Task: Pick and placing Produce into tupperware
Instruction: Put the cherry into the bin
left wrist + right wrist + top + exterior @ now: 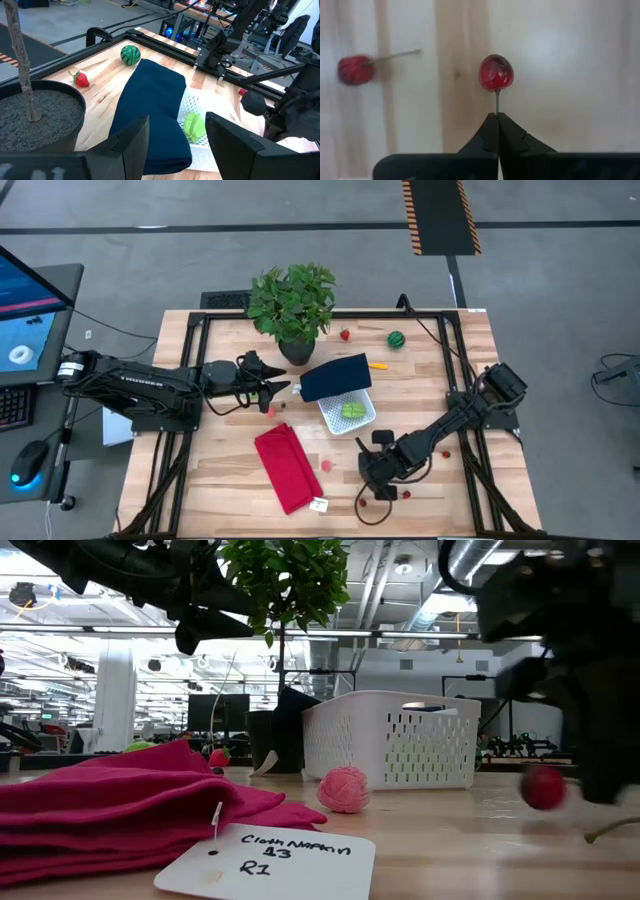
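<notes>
**Inspector:** Starting at the left of the table, what did you note?

**Onlooker:** The left gripper (285, 388) hovered beside the potted plant (292, 302), fingers partly apart with nothing between them. It pointed at the dark blue cloth (335, 376), which lay draped over the edge of the white container (360, 417). I judged that arm to be waiting, or placed to deal with the cloth.

**Inspector:** And the centre?

**Onlooker:** The container sat mid-table, uncovered on its near side, with one green piece (352, 411) already inside. A red cloth (288, 467) lay in front of it, a small pink ball (343, 789) just beside the cloth. Behind, a strawberry (345, 335), an orange piece (378, 365) and a striped green ball (397, 339) remained on the wood.

**Inspector:** The right side?

**Onlooker:** The right gripper (497, 120) stood low at the front edge, fingers pinched fully together on the thin stem of a red cherry (496, 73). A stem hold seemed sensible, the berry being small and round. Its long axis ran along the stem, in line with the fingers, berry pointing away from the wrist. A second cherry (355, 69) lay near, its stem angled towards the held one, apart from it.

**Inspector:** Progress?

**Onlooker:** Early, in my judgement; the carry to the container was not yet made
</notes>
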Motion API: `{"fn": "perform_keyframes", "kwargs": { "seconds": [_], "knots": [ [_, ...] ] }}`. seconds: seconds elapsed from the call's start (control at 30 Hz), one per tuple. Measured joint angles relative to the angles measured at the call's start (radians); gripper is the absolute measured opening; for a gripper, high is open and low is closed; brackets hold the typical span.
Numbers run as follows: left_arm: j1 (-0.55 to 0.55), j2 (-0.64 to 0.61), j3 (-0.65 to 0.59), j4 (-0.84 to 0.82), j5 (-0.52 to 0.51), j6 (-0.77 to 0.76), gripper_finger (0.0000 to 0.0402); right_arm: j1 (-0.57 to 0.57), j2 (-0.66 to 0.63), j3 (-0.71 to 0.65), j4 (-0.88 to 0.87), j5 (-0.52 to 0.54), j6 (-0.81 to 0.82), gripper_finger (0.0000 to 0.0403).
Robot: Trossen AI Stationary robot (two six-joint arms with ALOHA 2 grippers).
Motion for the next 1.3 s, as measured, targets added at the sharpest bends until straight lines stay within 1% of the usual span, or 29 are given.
{"fn": "perform_keyframes", "kwargs": {
  "seconds": [0.1,0.3,0.47,0.57,0.67,0.83,0.97,1.17,1.3],
  "knots": [
    [0.0,0.0,0.0,0.0,0.0,0.0,0.0185,-0.015,0.0,0.032,-0.079,0.049,-0.029,0.0009],
    [0.0,0.0,0.0,0.0,0.0,0.0,0.0185,-0.003,-0.001,0.153,-0.285,0.142,-0.037,0.0011],
    [0.0,0.0,0.0,0.0,0.0,-0.001,0.0185,-0.002,-0.001,0.244,-0.411,0.278,-0.056,0.0011],
    [0.0,0.0,0.0,0.0,0.0,-0.002,0.0185,-0.016,-0.001,0.272,-0.482,0.366,-0.058,0.0012],
    [0.0,0.0,0.0,-0.001,0.0,-0.002,0.0185,-0.037,-0.001,0.281,-0.525,0.445,-0.058,0.0013],
    [0.0,0.0,0.0,-0.001,0.0,-0.003,0.0185,-0.087,-0.001,0.281,-0.53,0.527,-0.108,0.0013],
    [0.0,0.0,0.0,-0.001,0.0,-0.005,0.0185,-0.128,-0.016,0.281,-0.513,0.526,-0.16,0.0016],
    [0.0,-0.001,0.0,-0.001,0.0,-0.005,0.0185,-0.2,-0.03,0.282,-0.416,0.428,-0.281,0.0017],
    [0.0,-0.001,0.0,-0.002,0.0,-0.009,0.0185,-0.247,-0.03,0.281,-0.382,0.403,-0.339,0.0031]
  ]
}}
